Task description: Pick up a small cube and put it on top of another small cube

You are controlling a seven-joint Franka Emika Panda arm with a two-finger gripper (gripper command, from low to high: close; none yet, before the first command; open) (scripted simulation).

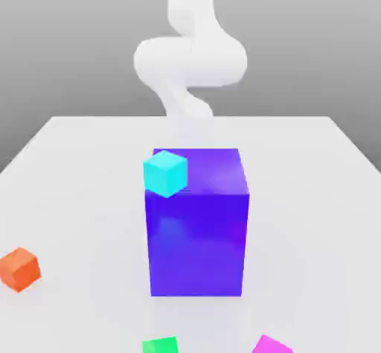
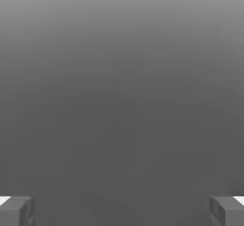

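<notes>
- Exterior view: a big blue-purple block (image 1: 197,225) stands near the middle of the white surface (image 1: 74,165).
- A small cyan cube (image 1: 165,173) shows at the upper corner of the block on the exterior view's left; I cannot tell if it rests on the block or is only in front of it.
- The small magenta-pink cube (image 1: 270,344) lies on the surface at the lower edge of the exterior view, toward the exterior view's right, and is partly cut by the frame. It is apart from the block and nothing touches it.
- A small green cube (image 1: 160,345) lies at the same lower edge, also cut by the frame, toward the exterior view's left of the pink one.
- A small orange cube (image 1: 20,268) sits well apart, at the exterior view's left.
- The white arm (image 1: 190,53) rises behind the block.
- Hand view: the end effector (image 2: 122,210) is spread wide, with its two grey fingertips (image 2: 16,210) at opposite sides and nothing between them, only a plain grey background.
</notes>
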